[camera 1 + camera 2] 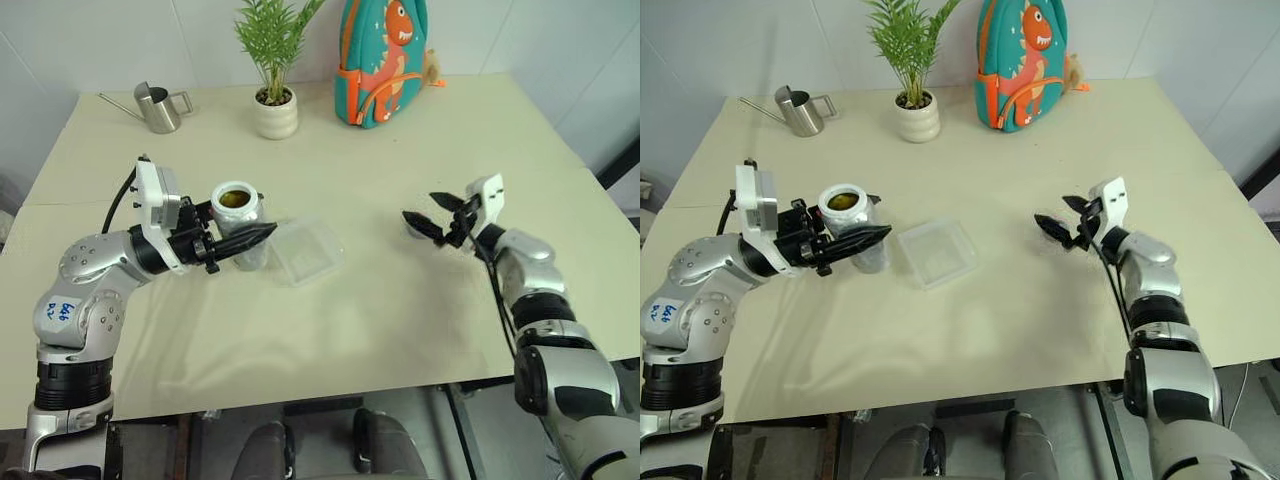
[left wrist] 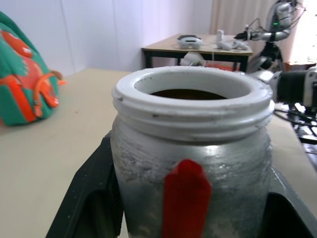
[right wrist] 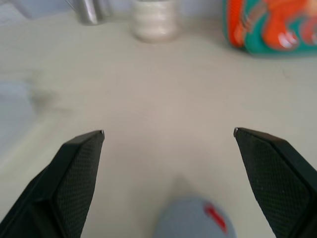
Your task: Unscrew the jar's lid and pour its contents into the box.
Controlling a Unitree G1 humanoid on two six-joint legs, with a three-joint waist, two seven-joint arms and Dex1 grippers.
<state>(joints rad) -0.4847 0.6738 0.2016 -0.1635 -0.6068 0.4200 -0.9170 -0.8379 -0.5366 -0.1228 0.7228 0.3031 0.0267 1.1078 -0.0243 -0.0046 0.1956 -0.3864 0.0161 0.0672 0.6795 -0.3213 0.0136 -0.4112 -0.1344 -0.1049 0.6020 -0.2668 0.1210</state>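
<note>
My left gripper (image 1: 250, 238) is shut on the jar (image 1: 240, 212) and holds it upright well above the table, left of centre. The jar's wide mouth is uncovered, and yellowish-brown contents (image 1: 236, 198) show inside. In the left wrist view the jar (image 2: 190, 148) stands between the black fingers (image 2: 86, 193), with a red mark on its side. The clear box (image 1: 305, 250) lies on the table to the right of the jar. My right gripper (image 1: 425, 212) is open over the right half of the table. The grey lid (image 3: 190, 220) with its red mark lies on the table below the right gripper's spread fingers (image 3: 74, 178), untouched.
A steel watering can (image 1: 158, 108), a white pot with a green plant (image 1: 275, 112) and a teal dinosaur backpack (image 1: 385, 60) stand along the far edge of the beige table (image 1: 380, 320).
</note>
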